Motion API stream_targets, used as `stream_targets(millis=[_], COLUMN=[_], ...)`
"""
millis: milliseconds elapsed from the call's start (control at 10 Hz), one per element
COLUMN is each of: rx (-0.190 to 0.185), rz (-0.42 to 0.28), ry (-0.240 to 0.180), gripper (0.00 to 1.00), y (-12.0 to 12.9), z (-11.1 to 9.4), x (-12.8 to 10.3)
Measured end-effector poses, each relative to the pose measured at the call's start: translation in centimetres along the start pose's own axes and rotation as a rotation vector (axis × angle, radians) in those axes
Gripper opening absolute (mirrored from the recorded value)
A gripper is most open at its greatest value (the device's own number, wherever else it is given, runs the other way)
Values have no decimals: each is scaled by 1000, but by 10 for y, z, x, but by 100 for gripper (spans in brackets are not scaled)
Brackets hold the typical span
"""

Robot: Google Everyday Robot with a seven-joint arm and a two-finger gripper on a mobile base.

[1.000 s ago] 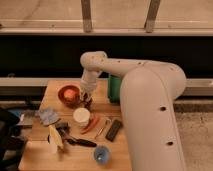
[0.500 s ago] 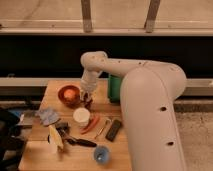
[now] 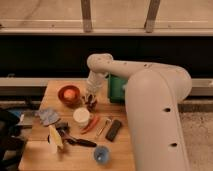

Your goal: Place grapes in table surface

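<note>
The white arm's gripper [image 3: 90,100] hangs low at centre frame over the wooden surface [image 3: 120,150], just right of the red bowl [image 3: 69,94]. Its fingers are open above a dark bunch of grapes [image 3: 91,103].

The gripper [image 3: 91,100] hangs low over the table [image 3: 50,90], just right of the red bowl [image 3: 68,94]; what lies below its tips is a dark blur. The arm [image 3: 150,105] hides the table's right side and part of a green box [image 3: 116,89]. A dark shape [image 3: 9,135] at the near left is cut off by the edge.
</note>
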Motion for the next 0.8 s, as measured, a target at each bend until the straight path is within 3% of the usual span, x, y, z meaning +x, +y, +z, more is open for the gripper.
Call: stream_targets(millis=[200,400,600,800], rx=[-2,-4,-15,-13], rz=[27,18,-9,-5], ry=[-9,-16,-24,-23], gripper=[57,76,80,80], y=[-4,12,30,26], z=[2,3,4,4], x=[-19,-37,-42,-42])
